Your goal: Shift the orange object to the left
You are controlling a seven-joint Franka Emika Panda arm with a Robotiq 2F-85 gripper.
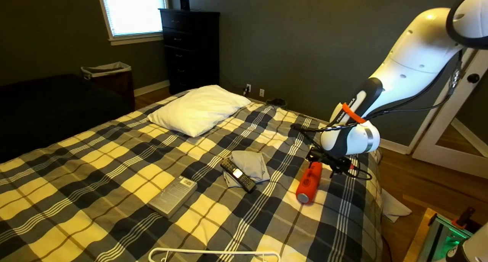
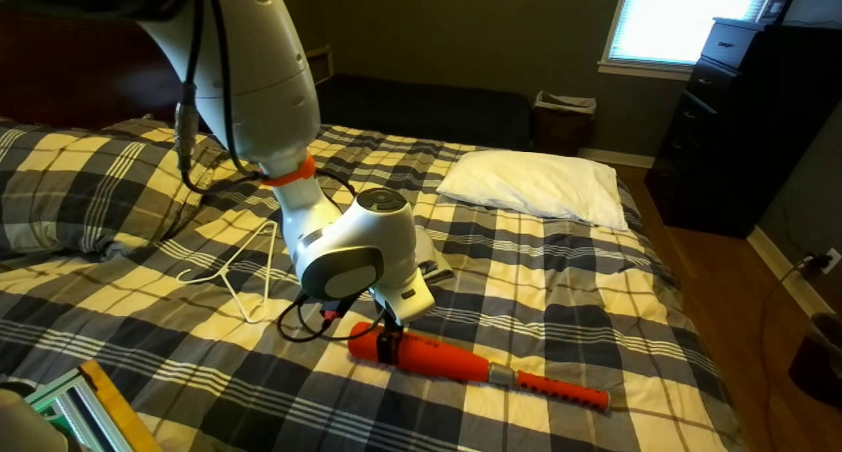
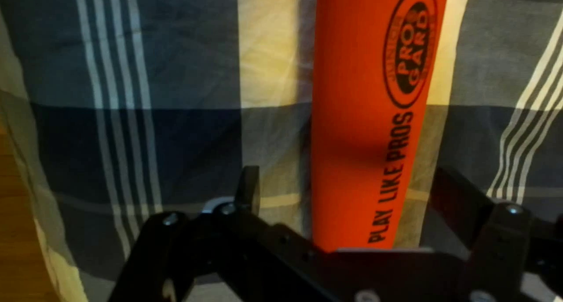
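The orange object is a red-orange toy bat lying on the plaid bed; it shows in both exterior views point(image 1: 309, 184) point(image 2: 447, 360) and in the wrist view point(image 3: 360, 117). Its handle points away from the arm in an exterior view. My gripper point(image 3: 352, 194) is open over the thick end of the bat. One finger is on each side of it, with gaps between fingers and bat in the wrist view. In the exterior views the gripper point(image 1: 329, 163) point(image 2: 389, 347) is low at the bat, and one finger covers part of it. The bat's thick end is partly hidden by the gripper.
A dark remote point(image 1: 238, 174) lies on a folded grey cloth point(image 1: 255, 164) beside the bat. A grey box point(image 1: 173, 196), a white hanger point(image 2: 227, 271) and a white pillow point(image 1: 200, 109) also lie on the bed point(image 1: 114, 201). The bed's edge is close to the arm.
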